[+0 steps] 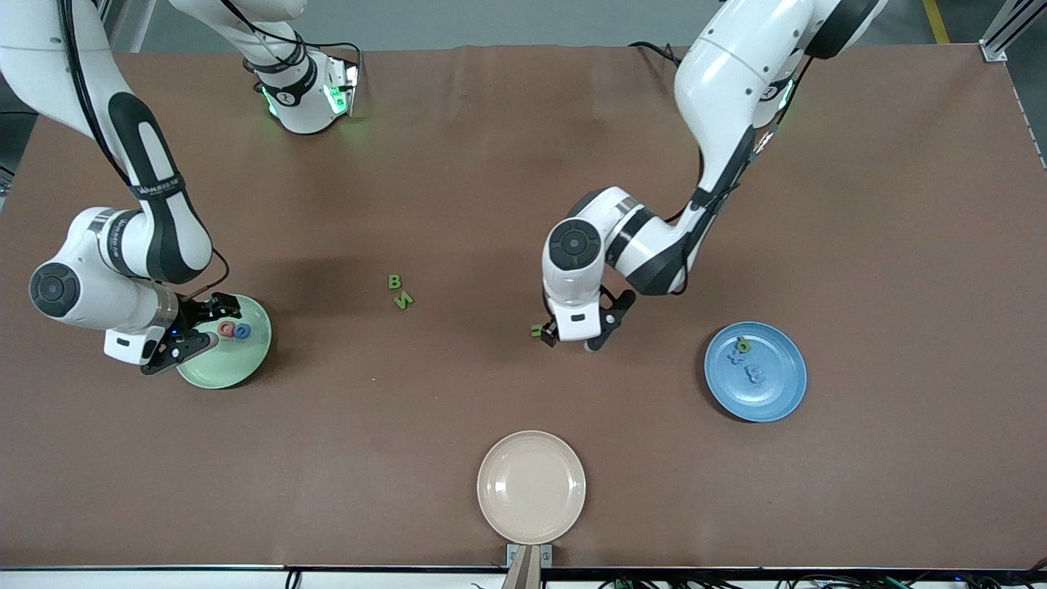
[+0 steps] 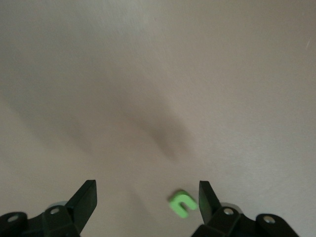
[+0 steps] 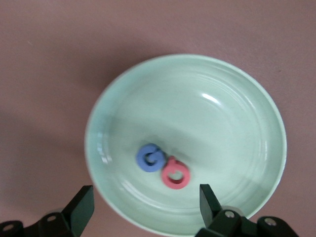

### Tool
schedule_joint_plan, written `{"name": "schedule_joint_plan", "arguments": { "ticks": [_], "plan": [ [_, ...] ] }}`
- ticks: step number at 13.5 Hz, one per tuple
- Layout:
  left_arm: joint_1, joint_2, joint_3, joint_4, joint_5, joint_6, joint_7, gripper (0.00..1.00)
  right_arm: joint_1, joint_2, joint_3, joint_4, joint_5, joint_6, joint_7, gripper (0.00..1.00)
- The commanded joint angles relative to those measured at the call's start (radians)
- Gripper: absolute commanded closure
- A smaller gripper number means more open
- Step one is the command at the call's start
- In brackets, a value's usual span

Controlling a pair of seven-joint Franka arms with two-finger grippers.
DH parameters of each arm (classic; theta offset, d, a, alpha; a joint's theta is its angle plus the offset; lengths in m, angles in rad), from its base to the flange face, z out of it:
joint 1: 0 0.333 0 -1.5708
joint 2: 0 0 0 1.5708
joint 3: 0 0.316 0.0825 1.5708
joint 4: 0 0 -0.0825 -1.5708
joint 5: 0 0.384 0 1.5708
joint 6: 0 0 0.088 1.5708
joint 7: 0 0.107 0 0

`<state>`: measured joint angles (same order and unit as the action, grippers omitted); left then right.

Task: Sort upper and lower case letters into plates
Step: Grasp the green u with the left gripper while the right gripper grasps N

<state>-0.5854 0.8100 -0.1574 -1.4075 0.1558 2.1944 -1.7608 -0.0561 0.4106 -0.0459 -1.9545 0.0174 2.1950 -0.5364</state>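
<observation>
The pale green plate lies toward the right arm's end of the table and holds a red letter and a blue letter. My right gripper hangs open and empty over its edge. The right wrist view shows the plate, the blue letter, the red letter and the open gripper. The blue plate holds a green letter and two blue letters. My left gripper is open, low over the table, beside a small green letter. In the left wrist view this letter lies close to one finger of the open gripper.
Two green letters, one of them a B, lie mid-table between the arms. A cream-beige plate sits empty near the table's front edge. The brown table holds the blue plate toward the left arm's end.
</observation>
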Motion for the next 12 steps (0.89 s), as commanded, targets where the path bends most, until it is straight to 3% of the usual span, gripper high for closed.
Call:
{"name": "schedule_joint_plan", "arguments": {
  "ticks": [1, 3, 8, 12],
  "plan": [
    [-0.016, 0.087, 0.010, 0.110, 0.005, -0.005, -0.107, 0.17, 0.125, -0.056, 0.000, -0.015, -0.001, -0.067, 0.227, 0.01],
    [-0.033, 0.101, 0.010, 0.111, 0.004, 0.019, -0.190, 0.21, 0.206, -0.072, 0.000, -0.017, -0.001, -0.098, 0.334, 0.01],
    [-0.068, 0.150, 0.013, 0.150, 0.007, 0.041, -0.335, 0.26, 0.412, -0.064, 0.001, -0.015, -0.001, -0.070, 0.346, 0.00],
    [-0.077, 0.158, 0.019, 0.148, 0.010, 0.041, -0.364, 0.31, 0.528, -0.065, 0.001, -0.113, -0.001, 0.088, 0.346, 0.00]
  ]
}}
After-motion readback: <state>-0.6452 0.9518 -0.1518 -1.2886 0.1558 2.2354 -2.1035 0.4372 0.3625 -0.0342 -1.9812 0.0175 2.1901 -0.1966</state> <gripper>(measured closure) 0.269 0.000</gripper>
